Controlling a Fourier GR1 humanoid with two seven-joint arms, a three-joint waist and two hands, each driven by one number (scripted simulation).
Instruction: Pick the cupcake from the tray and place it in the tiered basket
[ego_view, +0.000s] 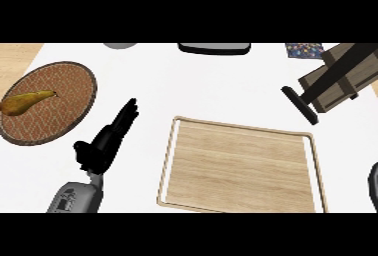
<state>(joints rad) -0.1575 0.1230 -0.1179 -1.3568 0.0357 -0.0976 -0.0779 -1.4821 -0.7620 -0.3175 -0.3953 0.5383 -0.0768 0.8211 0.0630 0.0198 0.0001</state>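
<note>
The light wooden tray (240, 167) lies at the middle of the white counter with nothing on it. No cupcake shows anywhere. A dark wooden slatted frame, apparently the tiered basket (341, 75), stands at the upper right, and a black rounded bar (300, 105) juts from its lower left. My left hand (103, 142) rests open on the counter left of the tray, fingers straight and pointing up-right, holding nothing. At the right edge only a dark rounded sliver (373, 186) shows; it may be my right arm, and no right hand is visible.
A round brown woven plate (63, 85) at the left carries a yellow pear (26, 101). Along the far edge sit a grey object (119, 45), a black-and-white dish (214, 48) and a patterned blue item (304, 50).
</note>
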